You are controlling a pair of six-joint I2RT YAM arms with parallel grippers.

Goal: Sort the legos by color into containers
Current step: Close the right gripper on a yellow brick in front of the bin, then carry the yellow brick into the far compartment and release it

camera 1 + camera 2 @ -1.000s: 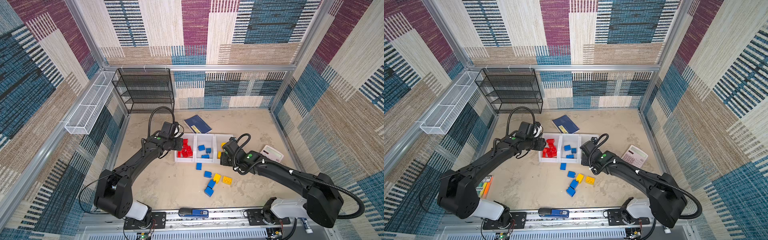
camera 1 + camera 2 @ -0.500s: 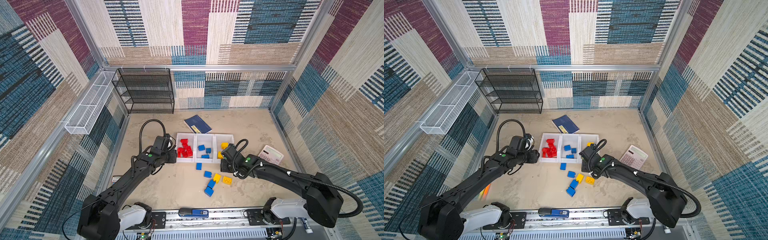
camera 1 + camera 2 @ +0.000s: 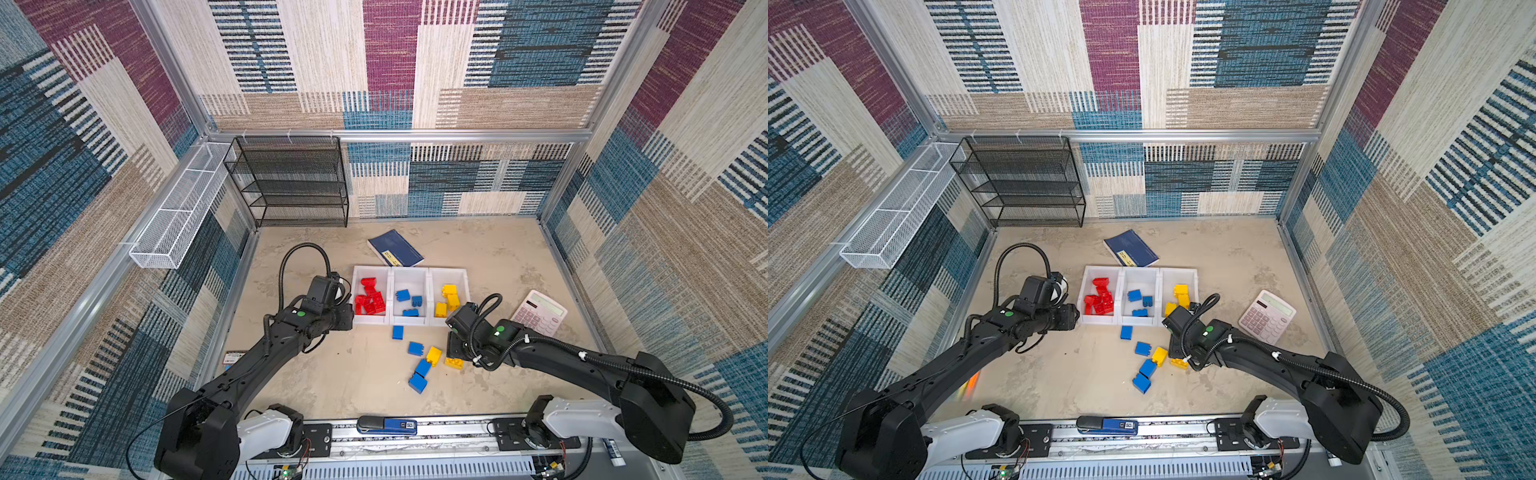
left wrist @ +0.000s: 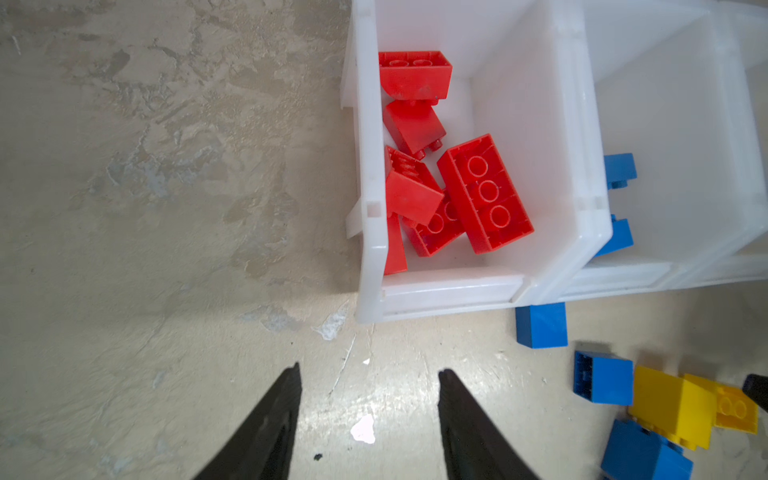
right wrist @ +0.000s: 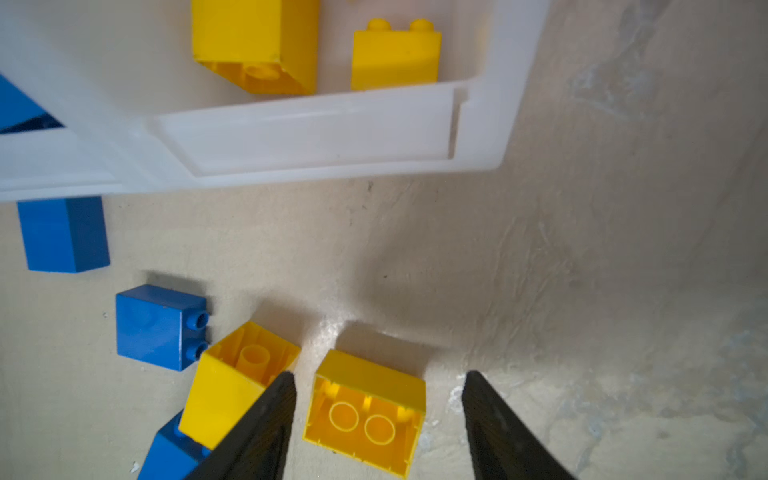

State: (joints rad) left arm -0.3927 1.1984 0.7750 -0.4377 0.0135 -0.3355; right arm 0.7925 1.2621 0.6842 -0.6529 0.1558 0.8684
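Leftward, the left gripper (image 4: 370,374), jaws apart, hovers over mottled tabletop (image 4: 166,208) beside glossy white containers (image 4: 449,291) of sorted legos (image 4: 484,193); the right wrist view shows the right gripper (image 5: 378,376), jaws apart, astride a hollow upturned yellow brick (image 5: 365,411).

tool (image 5: 378,374): spread | yellow brick (image 5: 365,411): within gap, seemingly untouched | white bin (image 5: 307,133): beyond

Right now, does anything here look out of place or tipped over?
Nothing looks damaged. Six loose legos lie in front of the containers, several tipped; the yellow brick by the open right gripper lies hollow side up.
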